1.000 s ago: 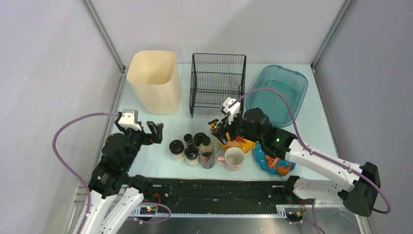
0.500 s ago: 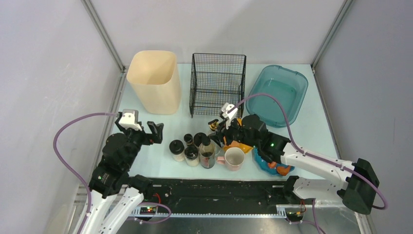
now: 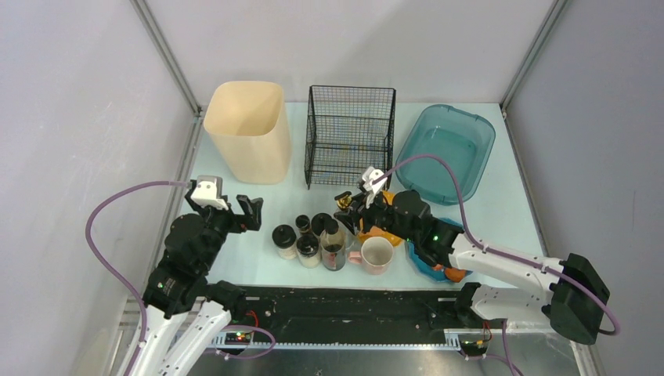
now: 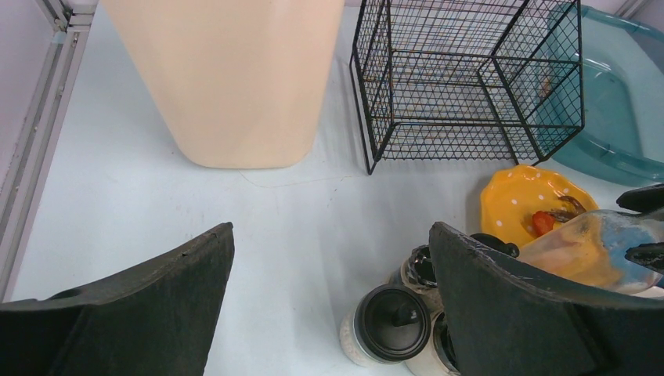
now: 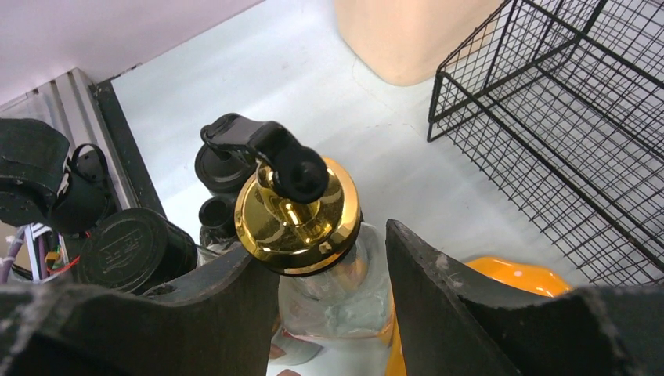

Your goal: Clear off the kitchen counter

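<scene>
- Table [image 3: 243,262] of pale mint, black rail along its near edge, spreads beneath both arms and carries all the kitchenware.
- Right end effector [image 5: 325,270] is closing around a clear pump bottle [image 5: 299,215] just below its gold collar, upright beside a yellow dotted plate [image 4: 521,200].
- Left end effector [image 4: 330,235] hangs spread wide over bare table, gripping nothing.
- Dark-lidded jars [image 3: 301,239] and a pink mug [image 3: 377,254] cluster at front centre.
- Cream bin [image 3: 249,129], black wire basket [image 3: 350,133] and teal tub [image 3: 446,149] line the far edge.
</scene>
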Robot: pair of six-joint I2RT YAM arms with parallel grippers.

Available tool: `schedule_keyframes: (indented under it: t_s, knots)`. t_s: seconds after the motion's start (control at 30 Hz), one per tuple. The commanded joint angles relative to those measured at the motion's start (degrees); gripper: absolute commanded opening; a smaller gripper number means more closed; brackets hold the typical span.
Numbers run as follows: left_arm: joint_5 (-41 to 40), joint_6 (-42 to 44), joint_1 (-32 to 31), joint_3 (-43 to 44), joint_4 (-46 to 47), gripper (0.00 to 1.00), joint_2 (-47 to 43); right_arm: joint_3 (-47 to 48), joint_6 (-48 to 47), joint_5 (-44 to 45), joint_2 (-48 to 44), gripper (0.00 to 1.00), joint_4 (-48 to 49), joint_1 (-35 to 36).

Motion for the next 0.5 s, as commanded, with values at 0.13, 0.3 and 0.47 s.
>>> schedule_keyframes:
  t_s: [0.13,0.3,0.47]
  knots:
    - [-1.02,0.90,-0.27,-0.07,1.78,0.98,0.87,-1.14,0.80,4.01,0.77,0.55,9.02,0.17]
    - [-1.15,1.03,-0.27,-0.03,1.78,0.98,0.87,-1.13,0.74,4.21,1.72,0.54,10.68,0.12]
    - [-1.39,1.08,-0.23,-0.01,1.77,0.98,0.90,-1.12,0.21,4.17,2.97,0.40,12.12,0.05]
